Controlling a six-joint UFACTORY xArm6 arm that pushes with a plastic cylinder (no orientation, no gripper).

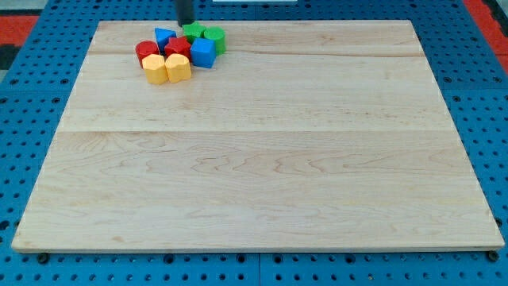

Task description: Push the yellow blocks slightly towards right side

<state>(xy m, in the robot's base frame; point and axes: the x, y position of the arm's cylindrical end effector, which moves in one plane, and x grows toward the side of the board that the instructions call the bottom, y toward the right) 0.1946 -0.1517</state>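
Observation:
Two yellow blocks lie side by side near the view's top left: a left yellow block [155, 69] and a right yellow block [178, 67]. They touch a tight cluster above them: a red block [147, 52], a red block [178, 46], a blue block [164, 36], a blue cube [203, 53], a green star-like block [193, 32] and a green cylinder [213, 38]. My tip [185, 24] is at the board's top edge, just above the cluster, next to the green star-like block, well above the yellow blocks.
The wooden board [262, 159] rests on a blue pegboard surface [32, 119]. Red patches show at the view's top corners.

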